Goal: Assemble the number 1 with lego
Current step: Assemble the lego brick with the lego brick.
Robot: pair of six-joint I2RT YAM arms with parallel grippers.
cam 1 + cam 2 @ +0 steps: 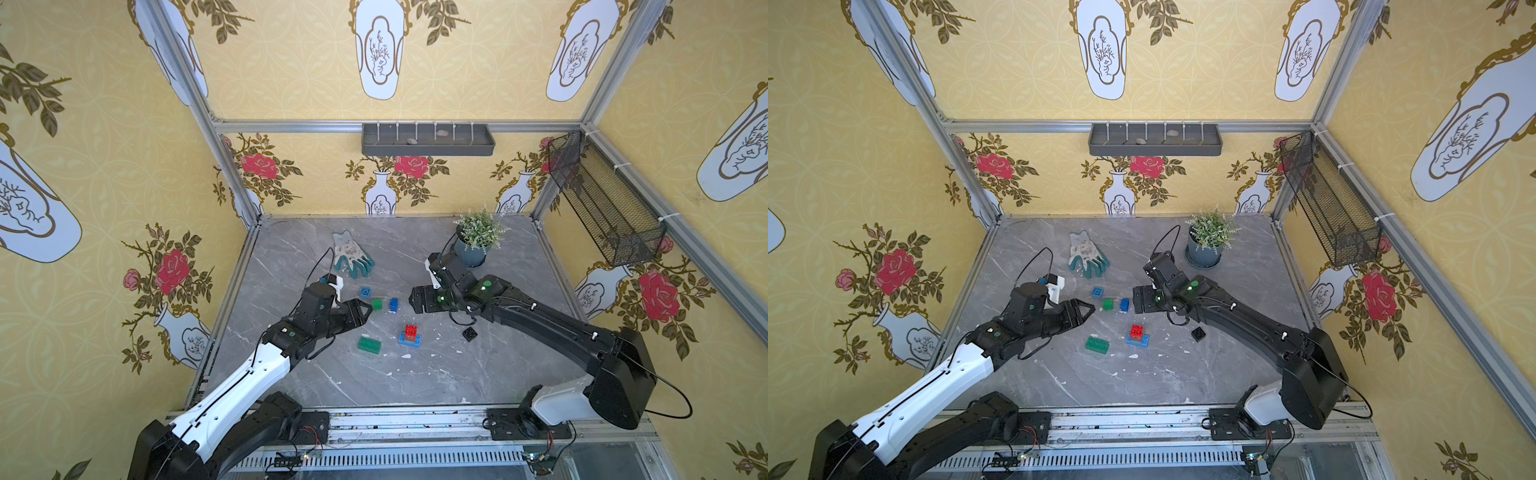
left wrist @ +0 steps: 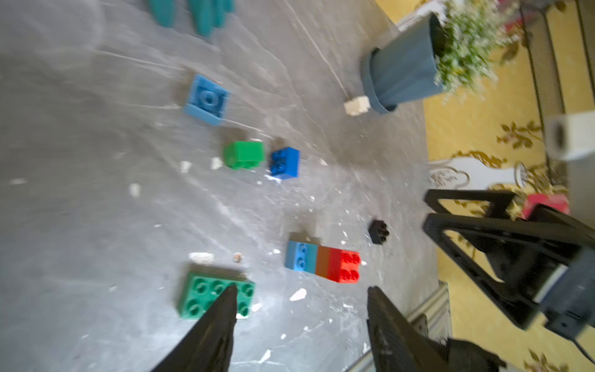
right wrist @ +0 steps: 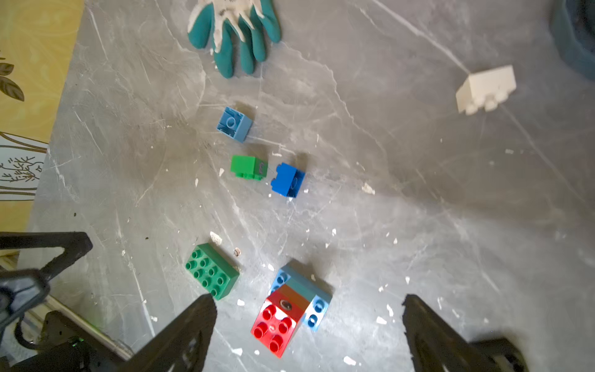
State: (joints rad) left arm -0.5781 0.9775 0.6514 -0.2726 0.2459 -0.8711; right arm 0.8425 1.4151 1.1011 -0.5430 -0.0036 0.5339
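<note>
Grey marble tabletop [image 1: 457,374] carries everything. Left gripper [image 1: 363,311] and right gripper [image 1: 415,300] hover mid-table facing each other, both with jaws apart, nothing held. Potted plant [image 1: 473,249] back right, work glove [image 1: 351,255] back centre. Lego lies loose: long green brick [image 1: 369,345] studs up, just beside it long light-blue brick [image 1: 409,340] carrying orange-brown brick [image 2: 323,264] with red brick [image 1: 411,331] on top. Between the grippers: blue square brick [image 1: 394,305] and green square brick [image 1: 377,304] on their sides, light-blue square brick [image 1: 365,292] studs down. Black brick [image 1: 469,333] right of the stack; white brick [image 3: 486,88] on its side by the potted plant.
</note>
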